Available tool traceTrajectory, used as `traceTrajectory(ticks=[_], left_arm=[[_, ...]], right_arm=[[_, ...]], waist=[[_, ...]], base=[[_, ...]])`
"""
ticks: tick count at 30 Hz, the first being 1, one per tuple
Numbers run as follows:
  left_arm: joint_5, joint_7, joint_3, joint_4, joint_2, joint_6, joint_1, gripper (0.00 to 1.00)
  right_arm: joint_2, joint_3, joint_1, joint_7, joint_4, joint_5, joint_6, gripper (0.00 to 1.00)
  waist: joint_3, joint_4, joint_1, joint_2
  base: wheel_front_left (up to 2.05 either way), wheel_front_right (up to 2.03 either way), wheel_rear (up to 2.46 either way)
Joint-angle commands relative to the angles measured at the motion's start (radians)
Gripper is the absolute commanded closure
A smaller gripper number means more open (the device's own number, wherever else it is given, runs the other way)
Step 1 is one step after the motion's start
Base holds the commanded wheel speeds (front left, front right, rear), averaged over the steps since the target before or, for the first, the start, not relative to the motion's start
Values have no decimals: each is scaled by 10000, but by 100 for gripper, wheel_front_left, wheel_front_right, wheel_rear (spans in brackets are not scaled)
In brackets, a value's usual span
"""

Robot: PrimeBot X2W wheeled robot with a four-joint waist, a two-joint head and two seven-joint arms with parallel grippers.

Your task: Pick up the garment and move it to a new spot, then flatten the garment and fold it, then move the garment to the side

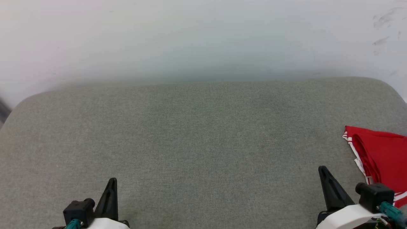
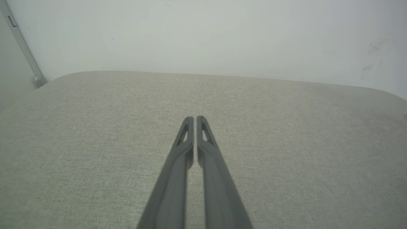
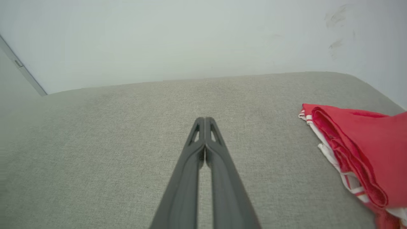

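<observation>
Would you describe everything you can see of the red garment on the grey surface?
The garment is red, soft-looking cloth with white striped trim along its left edge. It lies loosely folded in layers, a rolled fold facing left, on the right end of the grey fabric surface, partly cut off by the picture's edge. Nothing grips it.

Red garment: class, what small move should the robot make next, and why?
Probably keep both grippers shut and draw the arms back to rest. The garment lies folded at the right edge of the grey cushion, untouched; both grippers are shut and empty, and the left gripper is much farther away.
</observation>
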State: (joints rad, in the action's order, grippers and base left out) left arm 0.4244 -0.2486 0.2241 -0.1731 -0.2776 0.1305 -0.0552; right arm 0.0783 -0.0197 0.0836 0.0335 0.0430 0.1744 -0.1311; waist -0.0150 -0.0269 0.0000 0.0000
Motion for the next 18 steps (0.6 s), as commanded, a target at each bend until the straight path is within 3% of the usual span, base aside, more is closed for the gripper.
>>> traceTrajectory(ticks=[1, 18], left_arm=[[533, 126, -192, 111, -1, -117, 209, 100], [2976, 852, -852, -109, 454, -651, 563, 100]], right_arm=[[-8, 45, -178, -46, -79, 693, 0, 100], [0, 257, -596, -302, 378, 3683, 1, 100]], waist=[[3, 5, 0, 0], [26, 40, 0, 0]], base=[[0, 0, 0], [0, 0, 0]])
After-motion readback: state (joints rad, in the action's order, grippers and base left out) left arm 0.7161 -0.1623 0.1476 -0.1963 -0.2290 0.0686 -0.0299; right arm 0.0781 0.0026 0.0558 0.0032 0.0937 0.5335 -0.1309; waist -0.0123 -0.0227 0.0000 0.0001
